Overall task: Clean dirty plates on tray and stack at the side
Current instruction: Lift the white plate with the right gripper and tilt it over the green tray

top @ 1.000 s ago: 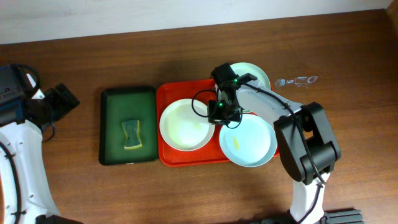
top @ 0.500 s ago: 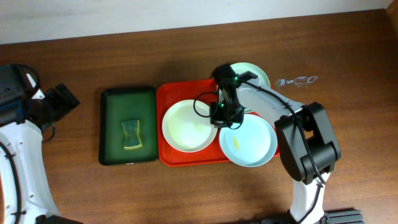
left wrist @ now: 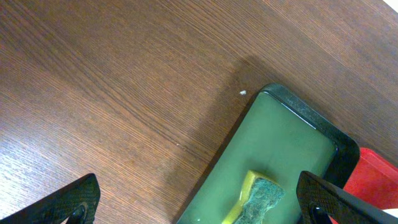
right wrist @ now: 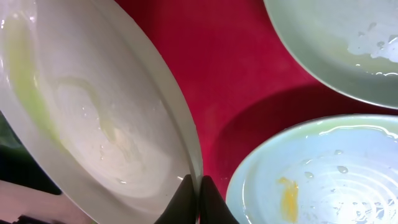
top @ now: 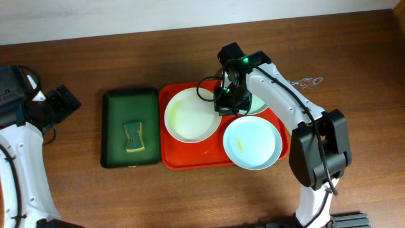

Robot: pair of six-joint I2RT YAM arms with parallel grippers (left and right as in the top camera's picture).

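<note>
Right gripper [right wrist: 194, 196] pinching white plate [right wrist: 81, 112] rim over tray [right wrist: 217, 68]; left gripper [left wrist: 199, 204] spread.

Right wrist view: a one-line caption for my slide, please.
Right gripper pinches rim of white plate over red tray, beside two mint-green plates.
</note>
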